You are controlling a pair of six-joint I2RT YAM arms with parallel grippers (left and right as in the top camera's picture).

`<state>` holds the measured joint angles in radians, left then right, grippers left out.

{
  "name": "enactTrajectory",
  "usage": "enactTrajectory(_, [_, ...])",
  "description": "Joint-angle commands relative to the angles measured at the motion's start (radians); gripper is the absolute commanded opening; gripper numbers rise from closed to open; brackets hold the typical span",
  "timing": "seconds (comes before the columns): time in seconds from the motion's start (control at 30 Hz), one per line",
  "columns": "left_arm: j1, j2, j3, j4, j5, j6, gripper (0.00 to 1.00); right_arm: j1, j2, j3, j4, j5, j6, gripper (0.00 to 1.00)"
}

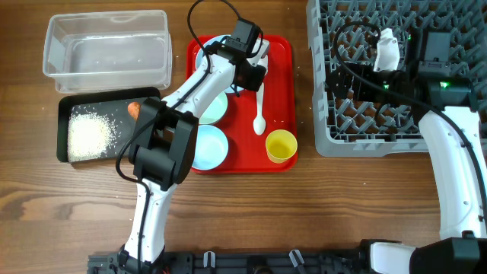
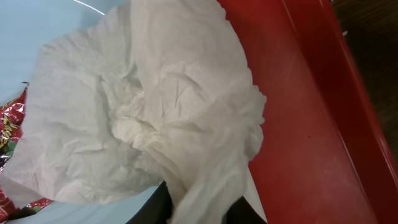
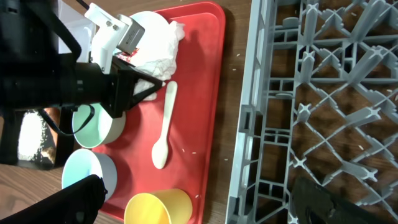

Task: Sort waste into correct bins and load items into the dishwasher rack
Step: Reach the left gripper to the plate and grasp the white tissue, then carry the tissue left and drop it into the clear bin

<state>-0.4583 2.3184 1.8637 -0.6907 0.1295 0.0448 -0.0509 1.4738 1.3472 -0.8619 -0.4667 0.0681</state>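
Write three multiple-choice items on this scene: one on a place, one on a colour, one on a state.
1. The white spoon lies: A in the clear tub; B on the red tray; C in the black tray.
2. The cup is: A yellow; B green; C white.
3. The right tool is: A shut on something; B out of view; C open.
Key: B, red surface shows all round it; A, plainly yellow from overhead; C, its fingers stand wide apart, nothing between.
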Motion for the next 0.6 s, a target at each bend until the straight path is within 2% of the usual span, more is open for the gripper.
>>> enactTrajectory(0.0, [-0.006, -0.043, 0.013, 0.003, 0.016, 0.003, 0.18, 0.006, 0.013, 0.019, -0.008, 0.007, 0.01, 1.0])
enactTrajectory(0.13, [-0.006, -0.058, 0.013, 0.003, 0.016, -0.001, 0.04, 0.006, 0.013, 0.019, -0.011, 0.007, 0.011, 1.0])
enactTrajectory(0.4, [0.019, -0.216, 0.014, 0.051, 0.0, -0.001, 0.04, 0.006, 0.013, 0.019, -0.008, 0.007, 0.011, 1.0])
enactTrajectory(0.57, [0.114, -0.303, 0.014, 0.07, -0.185, -0.026, 0.04, 0.006, 0.013, 0.019, 0.001, 0.007, 0.011, 1.0])
